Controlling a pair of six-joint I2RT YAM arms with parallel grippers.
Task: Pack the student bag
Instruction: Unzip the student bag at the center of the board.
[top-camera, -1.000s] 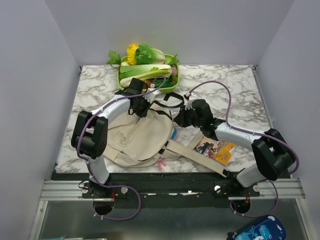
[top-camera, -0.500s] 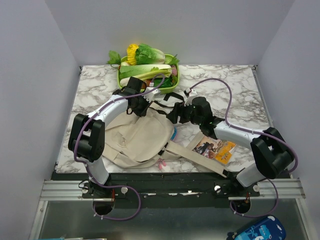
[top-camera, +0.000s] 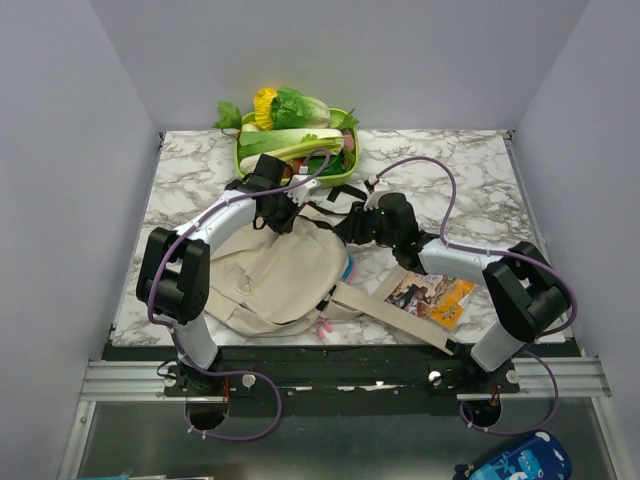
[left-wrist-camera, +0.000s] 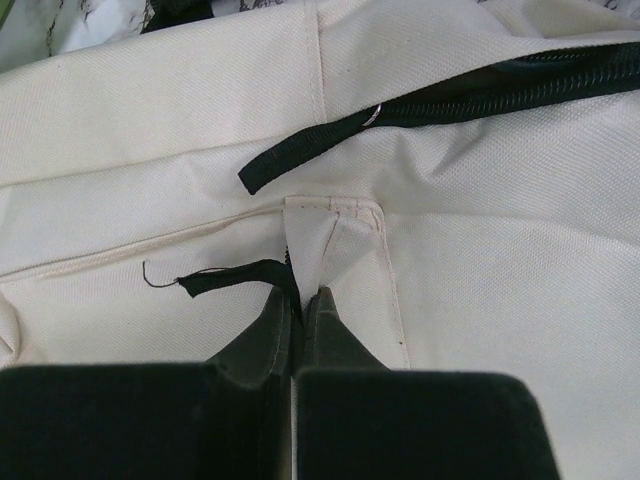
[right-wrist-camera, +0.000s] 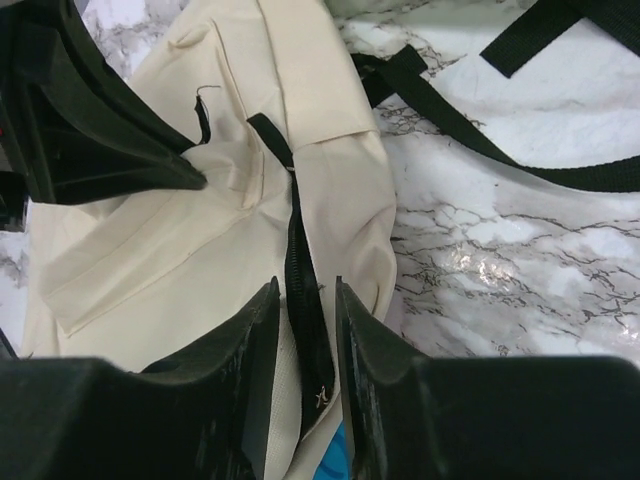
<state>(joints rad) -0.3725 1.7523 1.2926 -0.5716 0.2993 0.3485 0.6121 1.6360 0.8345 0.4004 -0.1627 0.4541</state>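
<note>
Right, nearest us a colourful book (top-camera: 430, 297) lies on the marble worktop (top-camera: 470, 190), beside the student bag (top-camera: 275, 285) slumped centre-left. On the bag's top, the left gripper (left-wrist-camera: 300, 300) has its jaws together, pinching a beige tab. Opposite, the right gripper (right-wrist-camera: 305, 290) straddles the black zip (right-wrist-camera: 297, 240), jaws apart, seemingly not squeezing it. Farthest back sits a green tray (top-camera: 241, 158) of vegetables.

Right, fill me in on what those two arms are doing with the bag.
Both arms are at the top of the beige bag lying on the table. The left hand is pinched shut on its fabric by a seam. The right hand is slightly open, the black zipper between its fingers. A book lies beside the bag, not yet packed.
</note>
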